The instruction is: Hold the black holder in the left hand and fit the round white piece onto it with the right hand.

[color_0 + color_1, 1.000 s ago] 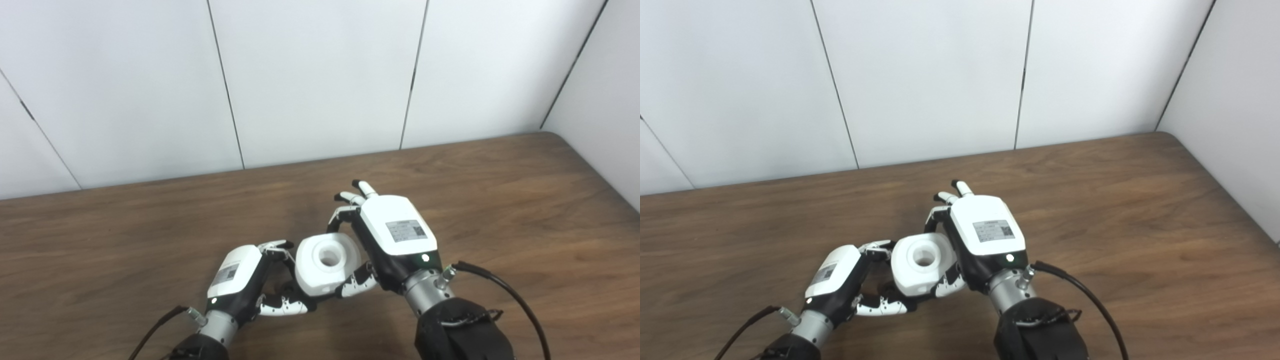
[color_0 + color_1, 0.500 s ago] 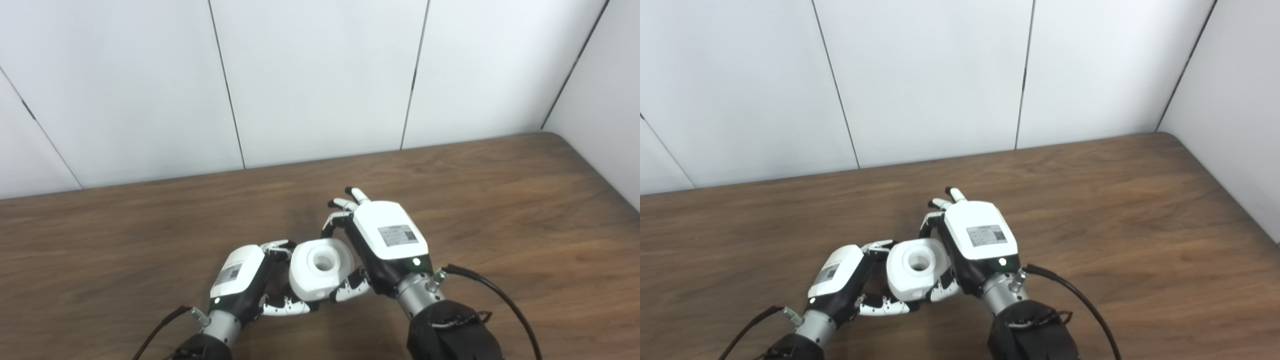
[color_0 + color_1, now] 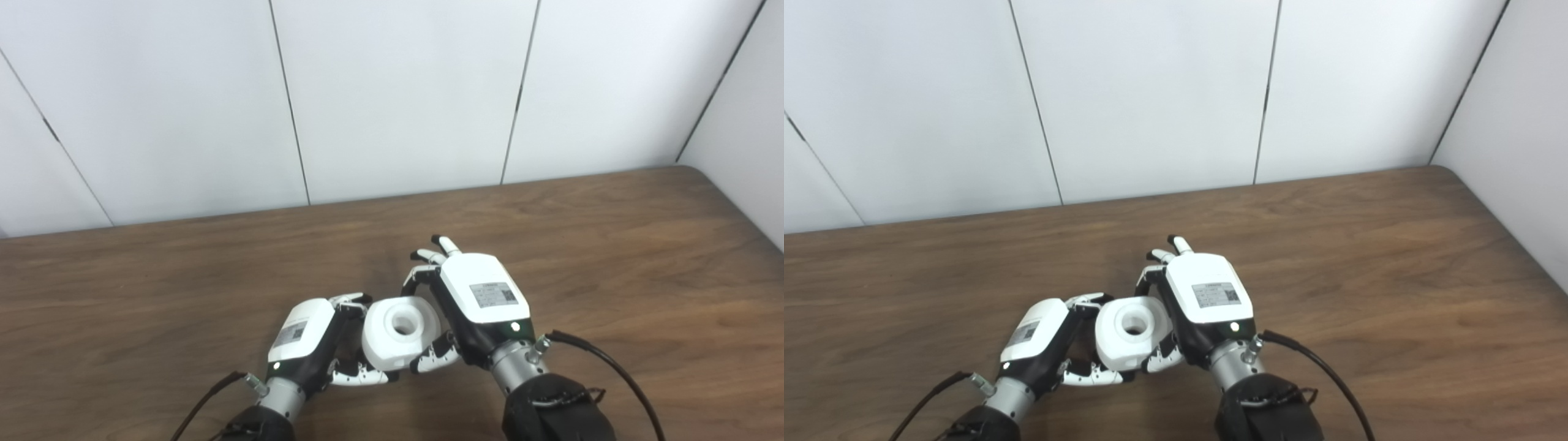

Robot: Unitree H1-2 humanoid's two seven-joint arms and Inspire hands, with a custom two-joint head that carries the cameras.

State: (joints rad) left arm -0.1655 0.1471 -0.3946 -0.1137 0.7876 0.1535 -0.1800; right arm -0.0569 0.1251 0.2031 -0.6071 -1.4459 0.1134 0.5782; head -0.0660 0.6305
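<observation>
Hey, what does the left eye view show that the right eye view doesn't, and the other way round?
Only the left eye view: next to nothing extra; the side wall at right is a narrower strip.
Only the right eye view: a wider stretch of that side wall.
Both: the right hand shut on the round white piece, the left hand cupped against it from below and the left, over the wooden table. The black holder is hidden in both.

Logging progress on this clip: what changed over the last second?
The right hand brought the round white piece down and closer against the left hand. Both hands' fingers kept their hold. The camera shifted slightly. The black holder is hidden.
</observation>
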